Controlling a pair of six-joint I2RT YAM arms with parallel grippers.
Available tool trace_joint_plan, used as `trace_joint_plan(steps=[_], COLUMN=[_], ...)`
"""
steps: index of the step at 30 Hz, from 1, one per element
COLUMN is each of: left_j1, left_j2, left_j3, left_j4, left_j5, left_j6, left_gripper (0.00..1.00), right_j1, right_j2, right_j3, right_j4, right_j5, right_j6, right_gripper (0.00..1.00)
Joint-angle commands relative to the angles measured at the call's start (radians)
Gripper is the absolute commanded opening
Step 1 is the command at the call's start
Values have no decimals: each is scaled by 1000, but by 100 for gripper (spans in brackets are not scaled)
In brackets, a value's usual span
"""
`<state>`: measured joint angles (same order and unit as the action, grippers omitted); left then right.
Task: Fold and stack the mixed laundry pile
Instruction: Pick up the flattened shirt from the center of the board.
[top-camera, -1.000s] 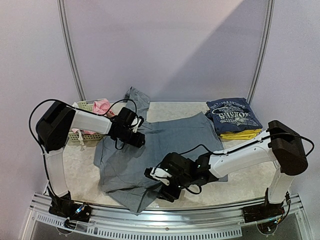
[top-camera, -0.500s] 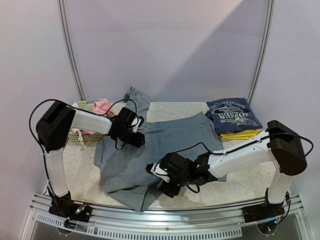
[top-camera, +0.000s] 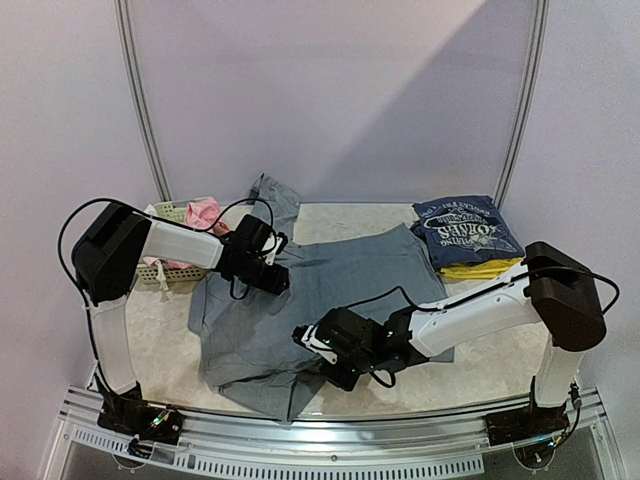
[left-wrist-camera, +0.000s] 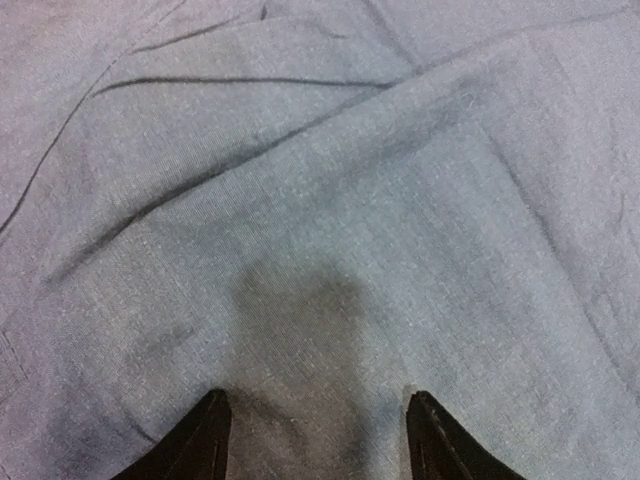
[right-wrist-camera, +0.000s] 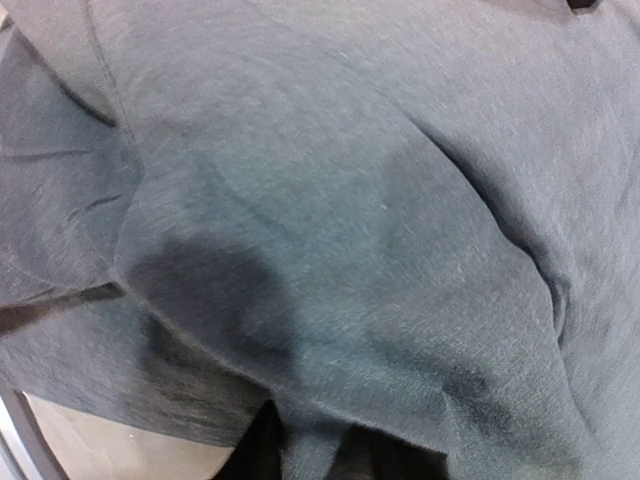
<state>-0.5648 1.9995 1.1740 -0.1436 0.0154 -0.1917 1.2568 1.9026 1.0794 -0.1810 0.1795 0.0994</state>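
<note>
Left wrist: left jaws apart, empty, over grey garment (left-wrist-camera: 320, 180); right jaws: cannot tell.

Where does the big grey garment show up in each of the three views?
Top external: grey garment spread across the middle of the table.
Left wrist: it fills the whole frame.
Right wrist: it fills nearly all; bare table at lower left.
Shared landmark: the garment's near hem against pale table, top and right wrist only.

Top view high behind, looking down; both wrist views close above grey garment (top-camera: 330, 265); all share it
</note>
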Motion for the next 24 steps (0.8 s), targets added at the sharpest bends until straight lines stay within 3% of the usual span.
trace_joint_plan(steps=[1,8,14,24], left_j1=[9,18,23,26], left_j2=[30,44,48,60], left_j3=[-32,-16,-13,-2], left_j4=[-54,-58,-60,-69], left_j5=[26,17,11,10], left_j6=[-5,0,1,1], left_gripper=[61,60,60,59], right_j1=[9,63,87,91], right_j2=[17,-98,-206,-318], right_j3=[-26,-19,-6,94], right_j4=[-94,-185,-221,-218], right_j5=[-40,-129,-343,-652], right_j6=[46,67,59,38], right_gripper=[22,7,0,0])
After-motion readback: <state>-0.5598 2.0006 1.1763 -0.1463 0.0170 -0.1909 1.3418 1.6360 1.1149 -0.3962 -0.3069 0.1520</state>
